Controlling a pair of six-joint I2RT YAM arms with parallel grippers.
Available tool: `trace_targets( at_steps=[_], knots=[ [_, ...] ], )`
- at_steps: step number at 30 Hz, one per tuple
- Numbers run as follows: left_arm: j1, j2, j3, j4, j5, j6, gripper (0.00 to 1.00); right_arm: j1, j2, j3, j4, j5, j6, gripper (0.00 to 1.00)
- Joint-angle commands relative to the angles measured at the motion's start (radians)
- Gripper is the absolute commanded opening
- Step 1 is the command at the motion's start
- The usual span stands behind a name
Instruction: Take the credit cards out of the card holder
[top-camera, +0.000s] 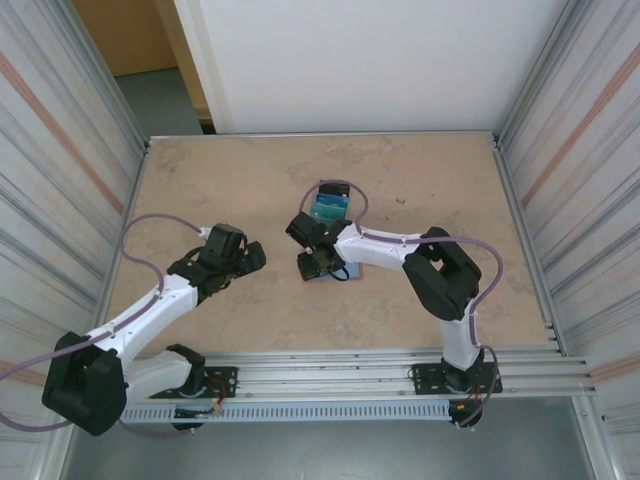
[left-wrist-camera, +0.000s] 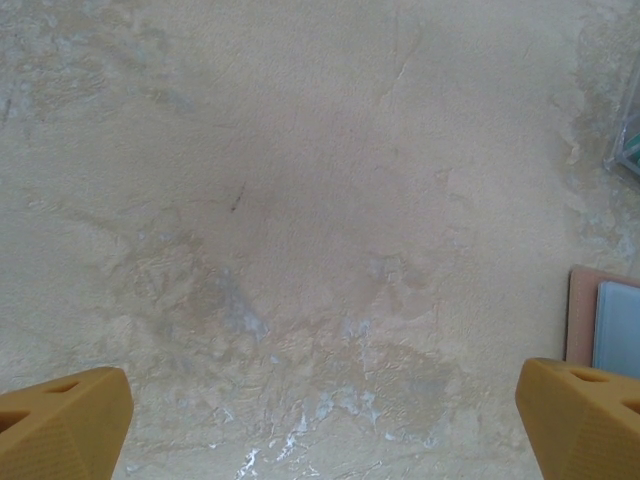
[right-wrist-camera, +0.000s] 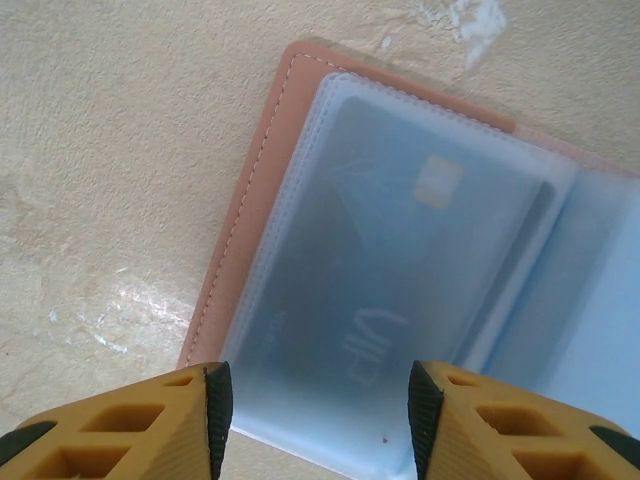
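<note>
Two arms: left end effector (left-wrist-camera: 322, 425) wide open over the tabletop (left-wrist-camera: 300, 200); right end effector (right-wrist-camera: 315, 415) open above the spread card holder (right-wrist-camera: 250, 200) (a credit card (right-wrist-camera: 400, 260) under its clear sleeve); loose credit cards (top-camera: 328, 209) just beyond.

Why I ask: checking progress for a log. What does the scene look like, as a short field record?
card holder: lying open on the table
inside: one card in a clear sleeve
loose cards: teal and black, beyond the holder
right gripper: open, above the sleeve's near edge
left gripper: open, over bare table
</note>
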Motion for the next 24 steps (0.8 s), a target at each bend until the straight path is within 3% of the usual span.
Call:
trace_targets(
  at_steps=[1,15,24],
  knots=[
    [0.006,0.009,0.002,0.019,0.008,-0.017,0.99,-0.002,0.025,0.036,-0.012,-0.019,0.005,0.52],
    [0.007,0.014,0.004,0.019,0.013,-0.014,0.99,-0.008,0.059,0.029,-0.023,-0.032,0.012,0.59],
    [0.007,0.019,0.006,0.021,0.02,-0.011,0.99,-0.009,0.061,-0.003,-0.012,-0.028,0.023,0.49]
  ],
)
